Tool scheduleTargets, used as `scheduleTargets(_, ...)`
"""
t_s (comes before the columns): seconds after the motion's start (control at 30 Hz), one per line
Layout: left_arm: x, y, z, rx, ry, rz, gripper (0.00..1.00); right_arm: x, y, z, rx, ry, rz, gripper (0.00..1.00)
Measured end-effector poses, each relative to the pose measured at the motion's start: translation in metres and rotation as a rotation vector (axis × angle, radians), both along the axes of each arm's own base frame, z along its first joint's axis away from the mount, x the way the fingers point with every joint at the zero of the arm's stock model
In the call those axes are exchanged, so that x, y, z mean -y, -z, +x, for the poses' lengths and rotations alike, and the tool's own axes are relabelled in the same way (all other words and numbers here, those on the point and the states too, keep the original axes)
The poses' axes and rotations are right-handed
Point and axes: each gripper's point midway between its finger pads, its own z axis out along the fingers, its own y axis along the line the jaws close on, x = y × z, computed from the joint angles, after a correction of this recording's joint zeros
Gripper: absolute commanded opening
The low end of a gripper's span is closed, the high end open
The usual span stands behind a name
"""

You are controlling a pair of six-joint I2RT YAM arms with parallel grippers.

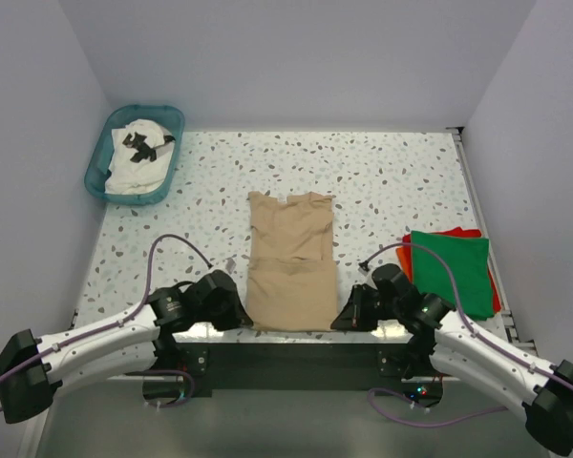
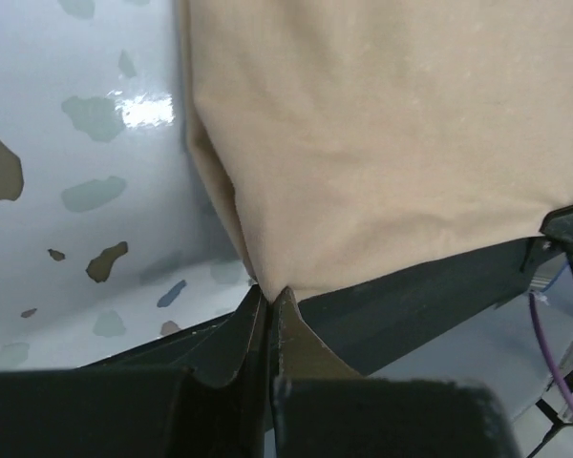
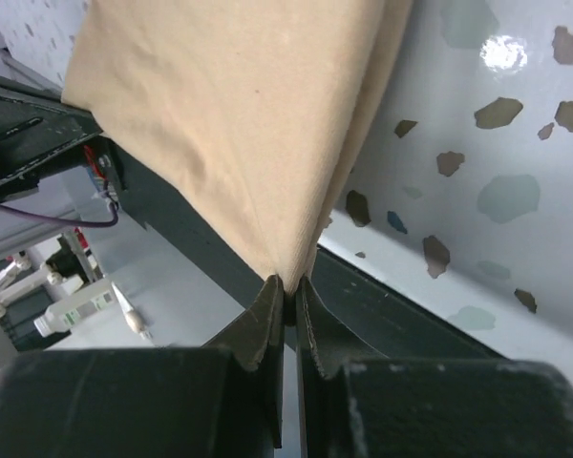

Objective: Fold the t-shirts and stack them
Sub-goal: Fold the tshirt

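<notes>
Left gripper [image 2: 269, 298] and right gripper [image 3: 288, 284] are both pinching shut on the tan shirt [image 1: 288, 253], one near corner each. Best lifting both level and together, folding away.

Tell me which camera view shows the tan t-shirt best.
Top external: it alone shows the whole tan t-shirt, lying on the table. Each wrist view shows only the near part of the cloth, pinched by the left gripper at one corner and the right gripper at the other.
</notes>
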Motion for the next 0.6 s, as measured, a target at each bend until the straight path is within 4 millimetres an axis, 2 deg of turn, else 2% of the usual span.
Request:
scheduleTargets(0.17, 0.016, -0.038, 0.02, 0.083, -0.019, -0.057, 0.0, 0.004, -0.034, 0.014, 0.101, 0.004, -0.038, 0.0)
scheduleTargets(0.3, 0.025, -0.059, 0.034, 0.137, -0.032, -0.073, 0.0, 0.004, -0.061, 0.033, 0.184, 0.013, -0.082, 0.0)
scheduleTargets(0.47, 0.031, -0.08, 0.056, 0.199, -0.048, -0.06, 0.0, 0.003, -0.073, 0.054, 0.224, 0.022, -0.16, 0.0)
scheduleTargets(0.6, 0.03, -0.097, 0.088, 0.246, -0.094, -0.05, 0.0, 0.004, -0.083, 0.079, 0.25, 0.053, -0.203, 0.0)
